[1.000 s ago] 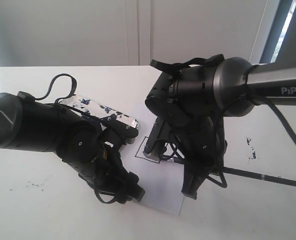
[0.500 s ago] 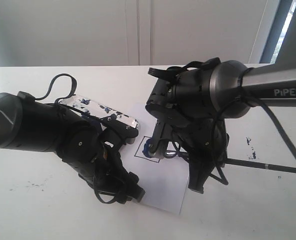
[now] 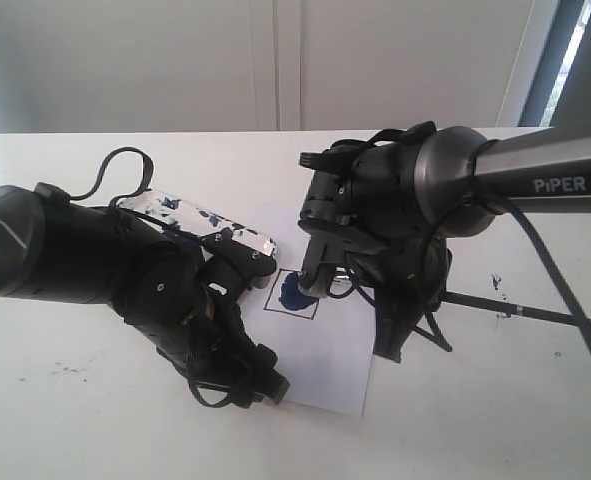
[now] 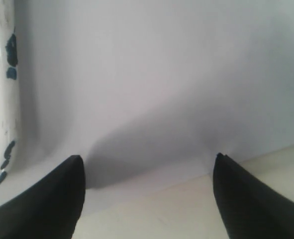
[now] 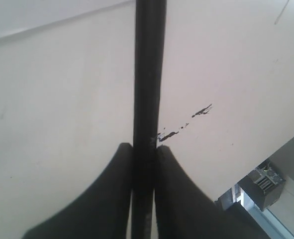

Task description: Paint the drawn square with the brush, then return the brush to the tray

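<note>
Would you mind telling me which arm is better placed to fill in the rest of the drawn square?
Right. The right gripper is shut on the brush at the partly blue drawn square; the left gripper is open and empty near the tray.

The drawn square [image 3: 293,295] now holds a dark blue smear. The right fingers [image 3: 429,300] have moved, swinging the brush [image 3: 515,309] handle round.

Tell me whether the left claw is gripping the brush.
No: the left claw stands open and empty over the paper, while the brush sits clamped in the right claw.
</note>
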Robot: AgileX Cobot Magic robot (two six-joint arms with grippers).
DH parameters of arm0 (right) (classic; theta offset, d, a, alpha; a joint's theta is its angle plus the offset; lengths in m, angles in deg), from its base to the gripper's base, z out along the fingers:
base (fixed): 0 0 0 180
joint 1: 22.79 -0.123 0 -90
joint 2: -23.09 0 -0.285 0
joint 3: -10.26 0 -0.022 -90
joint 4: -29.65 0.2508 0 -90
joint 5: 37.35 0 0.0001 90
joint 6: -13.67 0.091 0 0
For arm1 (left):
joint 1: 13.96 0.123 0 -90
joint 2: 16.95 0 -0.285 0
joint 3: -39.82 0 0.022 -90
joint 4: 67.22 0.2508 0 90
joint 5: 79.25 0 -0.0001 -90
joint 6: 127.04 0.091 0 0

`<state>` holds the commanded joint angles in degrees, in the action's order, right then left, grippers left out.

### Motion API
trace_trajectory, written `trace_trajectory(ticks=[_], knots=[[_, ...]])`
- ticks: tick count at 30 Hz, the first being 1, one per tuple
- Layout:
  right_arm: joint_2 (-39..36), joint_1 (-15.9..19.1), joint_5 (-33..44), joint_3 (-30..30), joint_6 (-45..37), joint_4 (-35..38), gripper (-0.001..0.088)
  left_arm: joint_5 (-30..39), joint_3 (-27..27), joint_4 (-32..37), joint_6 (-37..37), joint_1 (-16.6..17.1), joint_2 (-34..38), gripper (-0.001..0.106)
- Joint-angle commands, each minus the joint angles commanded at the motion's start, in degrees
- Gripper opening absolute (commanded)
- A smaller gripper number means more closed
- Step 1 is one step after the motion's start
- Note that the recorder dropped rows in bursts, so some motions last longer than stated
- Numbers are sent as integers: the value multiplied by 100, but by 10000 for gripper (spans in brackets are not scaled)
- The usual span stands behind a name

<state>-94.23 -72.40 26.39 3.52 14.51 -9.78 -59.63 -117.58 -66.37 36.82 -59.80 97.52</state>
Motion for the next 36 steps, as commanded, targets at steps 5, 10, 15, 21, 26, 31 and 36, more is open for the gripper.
trace_trajectory(ticks=[5, 10, 15, 21, 26, 31, 36], knots=[[0, 0, 118, 0, -84, 104, 0, 0, 0, 0, 0, 0, 0, 749], [0, 0, -27, 0, -84, 55, 0, 23, 0, 0, 0, 0, 0, 749], [0, 0, -190, 0, -84, 108, 0, -11, 0, 0, 0, 0, 0, 749], [-289, 0, -263, 50, -84, 133, 0, -31, 0, 0, 0, 0, 0, 749], [-488, 0, -358, 361, -28, 163, 0, -5, 0, 0, 0, 0, 0, 749], [-488, 0, -362, 551, -28, 220, 0, -5, 0, 0, 0, 0, 0, 749], [-536, 0, -274, 544, -84, 234, 0, -5, 0, 0, 0, 0, 0, 749]])
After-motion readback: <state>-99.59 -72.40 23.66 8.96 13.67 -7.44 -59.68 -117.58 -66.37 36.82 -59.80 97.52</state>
